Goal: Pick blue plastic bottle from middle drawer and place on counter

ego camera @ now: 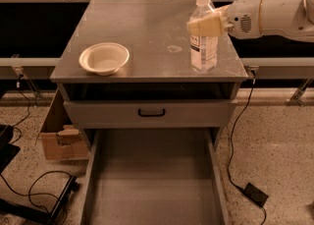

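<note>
A: Okay, end effector (197, 24)?
B: Above the bench (147, 27), right side, arm (274, 13) reaching in from the right. Fingers (211, 23) clamped on the bottle (203, 52) just under its cap.
A: Bottle where?
B: Upright near the bench's right front corner, base a little above the top. Well apart from the bowl (104, 58) at left front.
A: Drawer (152, 180)?
B: Open below, bare floor showing. Shut drawer front (108, 113) with black handle (151, 113) above it.
</note>
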Motion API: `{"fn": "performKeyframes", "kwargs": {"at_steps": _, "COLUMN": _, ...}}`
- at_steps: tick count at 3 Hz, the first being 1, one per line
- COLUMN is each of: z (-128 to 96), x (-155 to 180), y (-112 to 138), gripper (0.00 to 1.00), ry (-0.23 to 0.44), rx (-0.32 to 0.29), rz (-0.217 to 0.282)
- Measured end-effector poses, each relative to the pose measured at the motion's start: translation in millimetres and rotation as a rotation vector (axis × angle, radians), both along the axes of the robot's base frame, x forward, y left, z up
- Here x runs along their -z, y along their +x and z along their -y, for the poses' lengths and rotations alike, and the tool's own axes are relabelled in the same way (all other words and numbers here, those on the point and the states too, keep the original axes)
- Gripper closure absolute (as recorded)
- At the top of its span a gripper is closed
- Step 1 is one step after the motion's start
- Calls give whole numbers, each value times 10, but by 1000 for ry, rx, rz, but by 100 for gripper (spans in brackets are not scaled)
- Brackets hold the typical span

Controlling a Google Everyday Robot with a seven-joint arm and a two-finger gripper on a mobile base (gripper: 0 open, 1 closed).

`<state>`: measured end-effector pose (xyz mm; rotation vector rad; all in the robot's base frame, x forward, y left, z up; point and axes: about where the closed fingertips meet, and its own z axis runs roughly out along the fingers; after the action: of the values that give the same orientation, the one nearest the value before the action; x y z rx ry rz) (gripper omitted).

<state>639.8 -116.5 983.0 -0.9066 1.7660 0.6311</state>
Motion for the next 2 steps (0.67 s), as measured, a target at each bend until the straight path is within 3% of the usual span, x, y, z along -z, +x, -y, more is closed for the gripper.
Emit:
{"fn": "performKeyframes", "kwargs": {"at_steps": 1, "z": 6, "x": -245, "y": 378, "gripper": 100, "ry": -4, "rx": 75, "rz": 18}}
{"fn": "performKeyframes", "kwargs": {"at_steps": 2, "z": 34, "x": -499, "y": 1181, "gripper": 100, "ry": 6, "rx": 220, "rz": 76}}
